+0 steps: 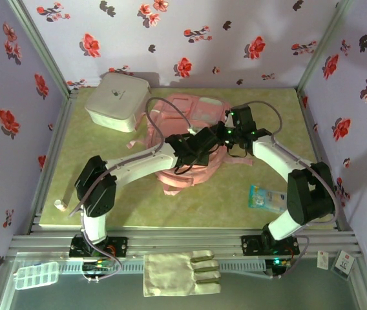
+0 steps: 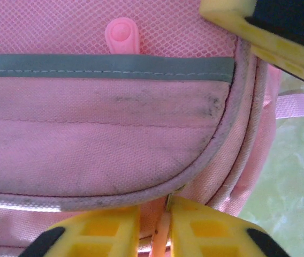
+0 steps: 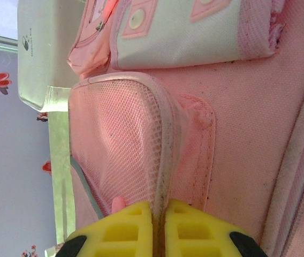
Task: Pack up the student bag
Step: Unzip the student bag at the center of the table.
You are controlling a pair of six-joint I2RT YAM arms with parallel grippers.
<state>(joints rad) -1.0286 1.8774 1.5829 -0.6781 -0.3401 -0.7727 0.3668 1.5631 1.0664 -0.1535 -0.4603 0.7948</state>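
While the bag (image 1: 196, 106) lies on the table (image 1: 203, 203) toward 12 o'clock, the left end effector (image 2: 154, 230) is closing around a pink zip pull (image 2: 160, 240) and the right end effector (image 3: 159, 227) clamps the mesh pocket rim (image 3: 163, 171), probably bracing fabric so the zip runs open.

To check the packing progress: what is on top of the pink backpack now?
Both grippers are on the pink backpack: the left gripper is closing around a thin pink tab at a pocket seam, and the right gripper pinches the mesh pocket rim. The fabric beneath them is covered.
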